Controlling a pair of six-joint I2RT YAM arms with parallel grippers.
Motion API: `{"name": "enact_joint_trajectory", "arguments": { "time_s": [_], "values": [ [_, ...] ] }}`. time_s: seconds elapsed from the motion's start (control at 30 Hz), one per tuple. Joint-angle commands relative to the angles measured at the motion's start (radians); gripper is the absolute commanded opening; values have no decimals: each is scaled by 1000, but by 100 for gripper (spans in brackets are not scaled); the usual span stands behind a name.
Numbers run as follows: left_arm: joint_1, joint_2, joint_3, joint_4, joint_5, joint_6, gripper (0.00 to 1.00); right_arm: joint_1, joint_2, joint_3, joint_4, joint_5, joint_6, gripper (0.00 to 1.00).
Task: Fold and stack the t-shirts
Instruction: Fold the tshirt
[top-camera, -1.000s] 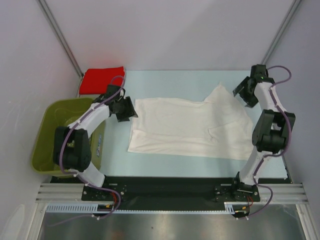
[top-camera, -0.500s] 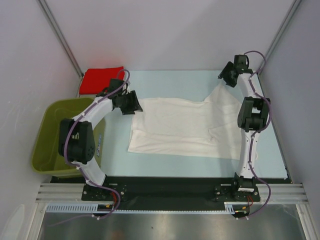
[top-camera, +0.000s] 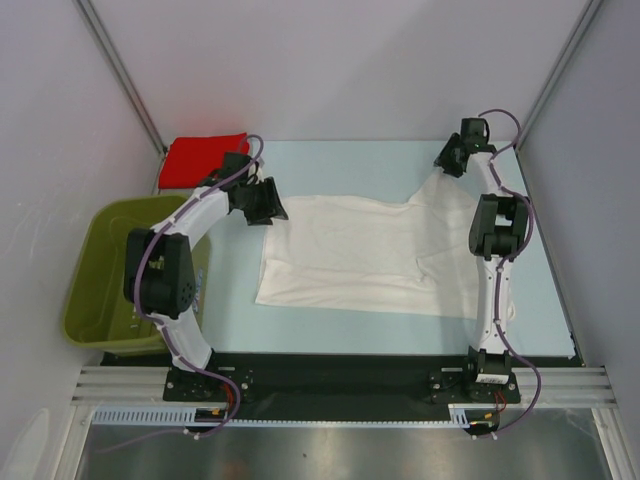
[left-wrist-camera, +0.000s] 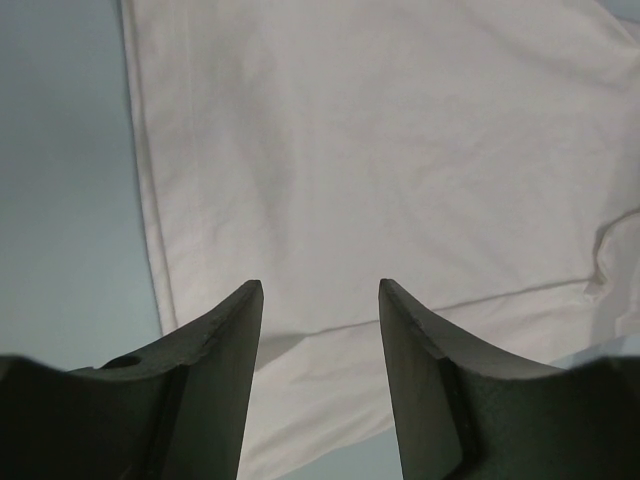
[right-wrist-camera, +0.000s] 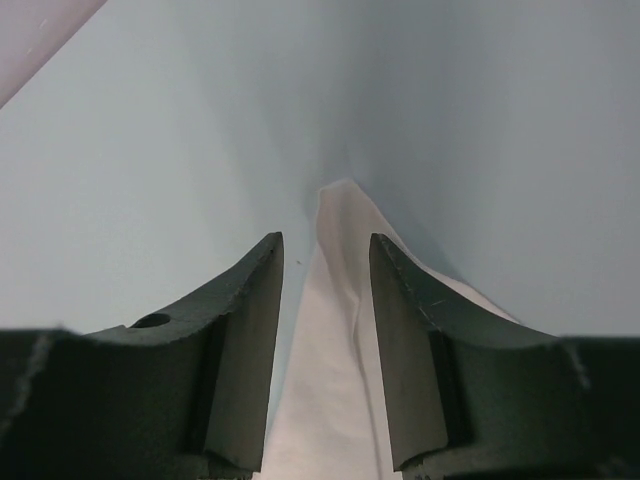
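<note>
Nearest the arm bases, the white shirt (top-camera: 370, 250) lies spread flat across the middle of the table (top-camera: 230, 300) with no print showing. It is laid open like this, I judge, so that one half can be brought over the other. The green basket (top-camera: 80, 300) sits at the table's left side, apart from the cloth.

Farther back, the left gripper (left-wrist-camera: 320, 290) hangs over the shirt's far left corner. Its fingers are wide apart with nothing between them but the cloth below. The right gripper (right-wrist-camera: 325, 238) is at the far right, where the shirt runs out to a point. Its fingers stand apart on either side of that tip and are not closed on it (whether they touch the cloth, I cannot tell). Both seem placed to pinch the far edge.

In the far left corner lies the red shirt (top-camera: 205, 158), already folded and well apart from the white one, a likely base for the stack.

The table is smooth and pale blue. Plain pale walls (top-camera: 330, 60) enclose it, with metal poles (top-camera: 120, 75) slanting at the back corners.
</note>
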Motion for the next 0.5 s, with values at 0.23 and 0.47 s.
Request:
{"name": "enact_joint_trajectory", "arguments": {
  "time_s": [0.23,0.47],
  "values": [
    [-6,9,55,-12,8,4,56,7,67,109,45,25,-42,36],
    [-1,49,128,-52,-32,28,59,9,84,186,-18,10,-34,0]
  ]
}}
